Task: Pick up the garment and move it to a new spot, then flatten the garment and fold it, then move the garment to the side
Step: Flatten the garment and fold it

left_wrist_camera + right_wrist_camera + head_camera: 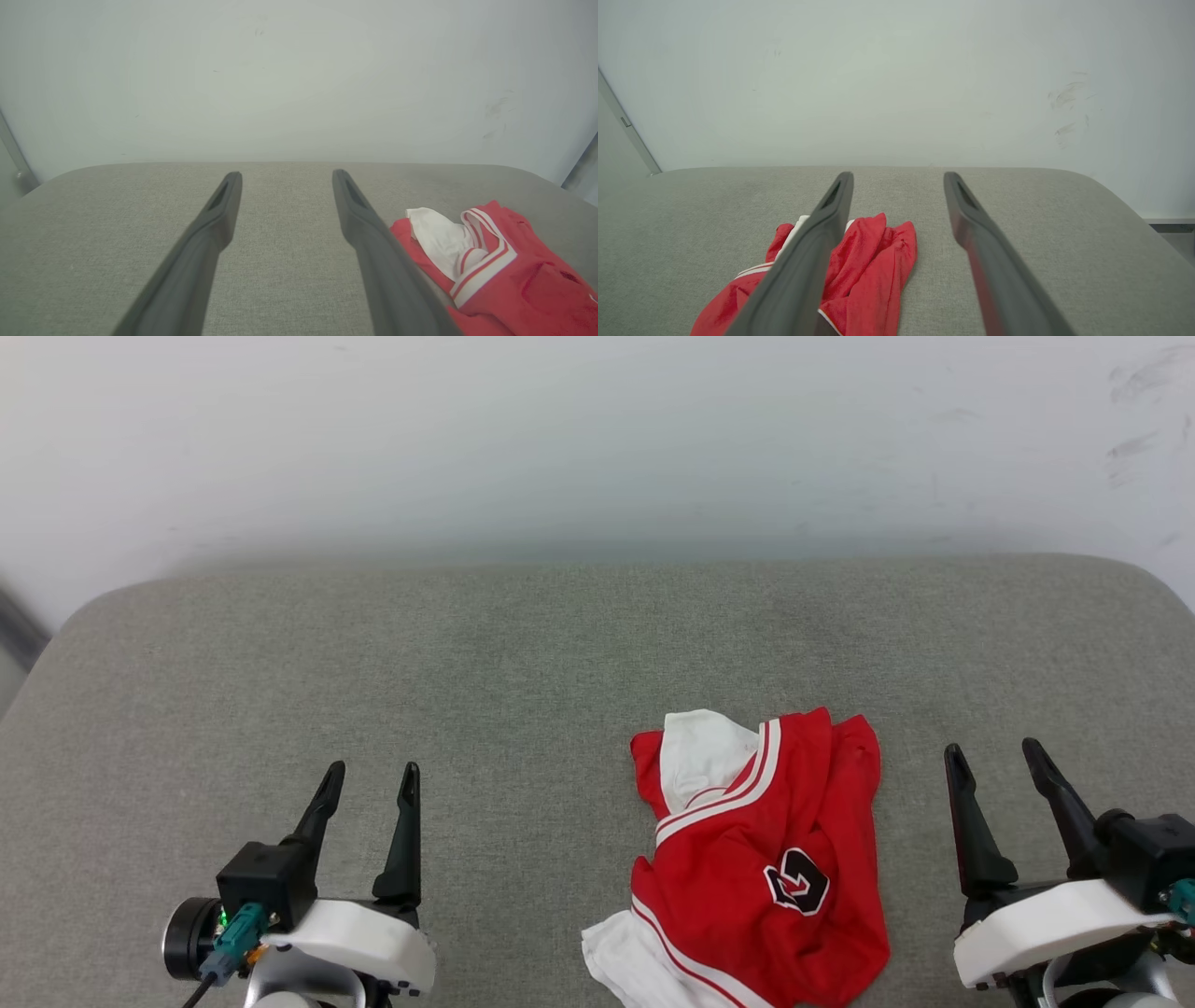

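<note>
Left pincer (pixel 372 770): near edge, fingers apart, nothing between them. Right pincer (pixel 991 749): near edge, fingers apart, likewise empty. Garment (pixel 775 859): red, with white sleeves and striped trim, crumpled in a heap between the two pincers, nearer the right one and touching neither. Grey padded surface (pixel 560 653): beneath all. White wall (pixel 597 429): behind, scuffed.

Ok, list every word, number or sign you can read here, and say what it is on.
"G": a guess; one black character, white-outlined, on the red garment, creased, possibly a digit.
Nothing else here carries readable text.
</note>
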